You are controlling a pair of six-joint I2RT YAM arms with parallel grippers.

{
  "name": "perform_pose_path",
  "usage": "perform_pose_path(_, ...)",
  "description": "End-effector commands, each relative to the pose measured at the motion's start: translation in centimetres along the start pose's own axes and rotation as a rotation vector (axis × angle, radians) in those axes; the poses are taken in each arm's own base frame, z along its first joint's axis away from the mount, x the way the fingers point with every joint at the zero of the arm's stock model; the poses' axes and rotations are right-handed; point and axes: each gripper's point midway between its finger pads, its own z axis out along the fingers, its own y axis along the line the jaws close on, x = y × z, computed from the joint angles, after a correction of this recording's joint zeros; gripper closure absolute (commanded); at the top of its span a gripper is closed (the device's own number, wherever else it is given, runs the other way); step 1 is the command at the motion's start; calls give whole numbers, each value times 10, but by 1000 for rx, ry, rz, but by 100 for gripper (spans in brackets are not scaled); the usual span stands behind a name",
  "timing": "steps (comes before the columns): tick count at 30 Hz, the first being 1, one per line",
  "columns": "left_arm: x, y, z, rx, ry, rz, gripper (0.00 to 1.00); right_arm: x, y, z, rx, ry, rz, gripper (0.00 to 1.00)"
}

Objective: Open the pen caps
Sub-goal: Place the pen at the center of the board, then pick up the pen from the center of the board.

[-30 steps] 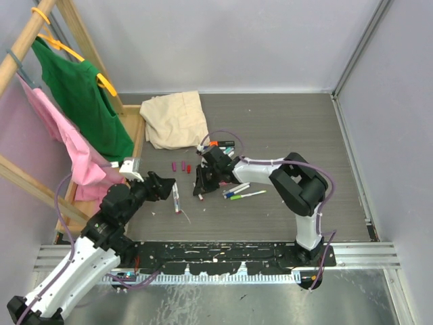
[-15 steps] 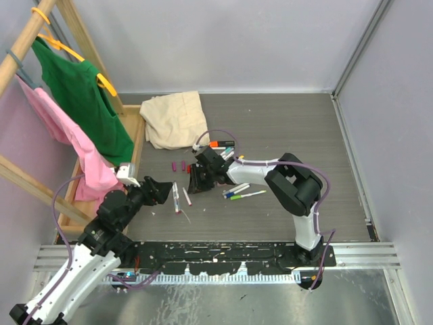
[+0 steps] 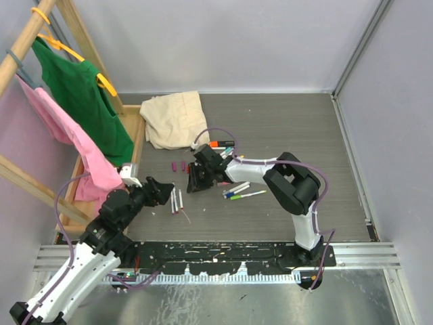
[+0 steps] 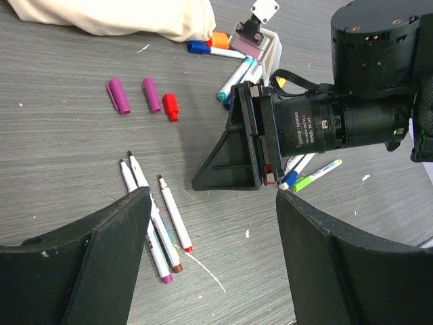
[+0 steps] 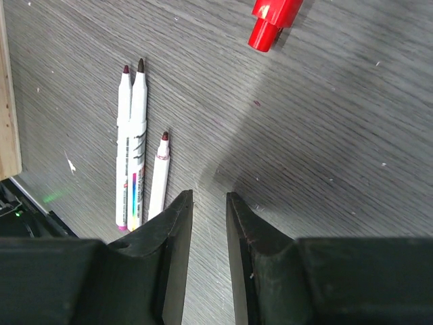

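Observation:
Three loose pen caps lie in a row, two purple (image 4: 118,95) (image 4: 151,94) and one red (image 4: 170,107); the red cap (image 5: 274,17) also shows in the right wrist view. Three uncapped white pens (image 4: 152,217) lie side by side, close to my left gripper (image 4: 213,203), which stands wide open and empty just beside them. My right gripper (image 5: 208,198) hovers low over bare table between the red cap and the uncapped pens (image 5: 135,159). Its jaws stand a narrow gap apart with nothing in them. Several capped pens (image 3: 238,191) lie right of the right gripper (image 3: 191,181).
A thick black marker with an orange cap (image 3: 220,143) lies behind the right arm. A beige cloth (image 3: 174,118) sits at the back left. A wooden rack with green (image 3: 84,101) and pink garments (image 3: 78,152) stands along the left edge.
My right gripper has parted its jaws a little and shifted left. The third uncapped pen now lies closer to the two near the left gripper. The left arm has drawn back slightly.

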Motion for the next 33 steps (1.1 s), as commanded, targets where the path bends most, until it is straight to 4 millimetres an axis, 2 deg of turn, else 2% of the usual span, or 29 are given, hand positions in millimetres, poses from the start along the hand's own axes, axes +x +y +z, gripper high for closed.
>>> perform_pose_path(1,0,-4,3,15,-2,-18,24,-20,14,-20,-37,-32,-89,67)
perform_pose_path(8,17,11,11,-71,89,-8,24,-66,37,-79,-140,-174,-281,68)
perform_pose_path(13,29,11,20,-86,167,-8,25,-97,41,-143,-289,-260,-500,69)
perform_pose_path(16,32,4,27,-57,179,-20,24,-113,32,-188,-340,-330,-624,69)
perform_pose_path(19,30,-3,32,-14,162,-30,23,-133,15,-230,-265,-456,-740,69)
perform_pose_path(20,29,-6,33,-1,156,-34,21,-139,9,-243,-224,-508,-782,67)
perform_pose_path(21,28,-8,35,10,147,-38,18,-145,3,-256,-170,-567,-812,59)
perform_pose_path(22,27,-9,36,17,141,-42,14,-150,-5,-264,-117,-620,-837,45)
perform_pose_path(23,25,-11,36,25,132,-46,10,-151,-14,-268,-79,-647,-854,30)
perform_pose_path(24,24,-12,37,29,125,-50,6,-149,-21,-267,-68,-649,-873,19)
perform_pose_path(26,23,-13,39,40,113,-55,0,-139,-35,-254,-82,-577,-924,11)
perform_pose_path(29,24,-16,39,54,114,-57,1,-136,-59,-234,-88,-436,-924,9)
perform_pose_path(33,29,-14,40,54,120,-74,1,-136,-93,-214,-3,-309,-904,13)
